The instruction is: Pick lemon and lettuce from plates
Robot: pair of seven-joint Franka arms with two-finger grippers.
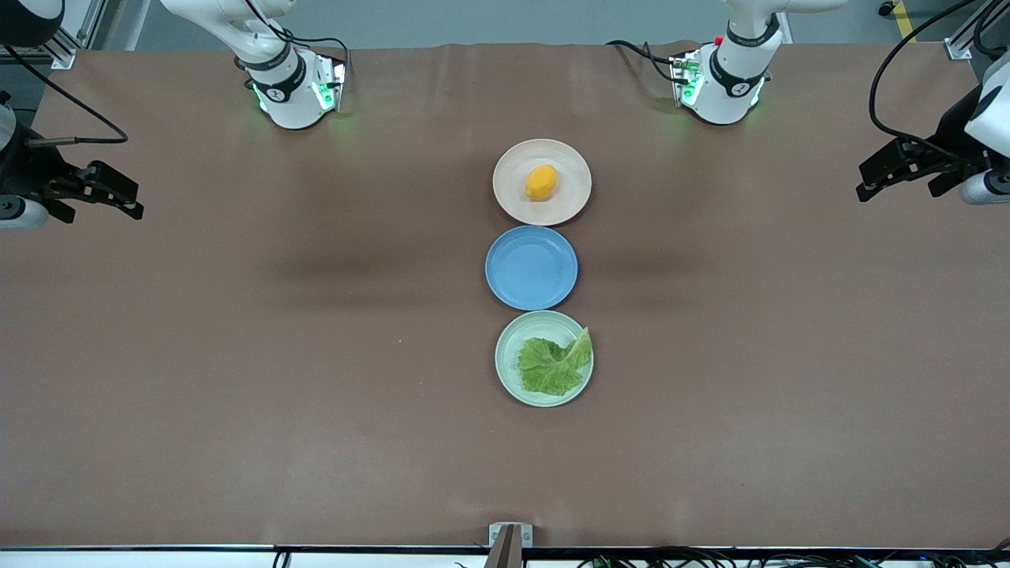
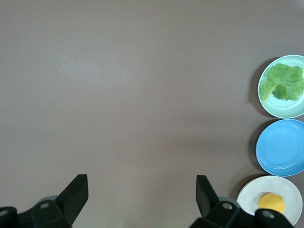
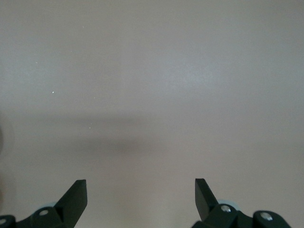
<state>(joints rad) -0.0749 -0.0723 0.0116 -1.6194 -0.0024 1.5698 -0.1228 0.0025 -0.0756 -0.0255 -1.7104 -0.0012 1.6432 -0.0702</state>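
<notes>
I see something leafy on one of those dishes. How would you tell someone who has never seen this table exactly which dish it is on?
Three round plates form a row down the middle of the brown table. The one nearest the front camera is the mint green plate, next to the blue plate. It alone holds the lettuce, a crinkled green leaf; the beige-pink plate carries the lemon and the blue one is bare.

Brown table (image 1: 237, 355), three plates in line (beige-pink (image 1: 576, 170), blue (image 1: 531, 268), mint (image 1: 509, 347))
</notes>
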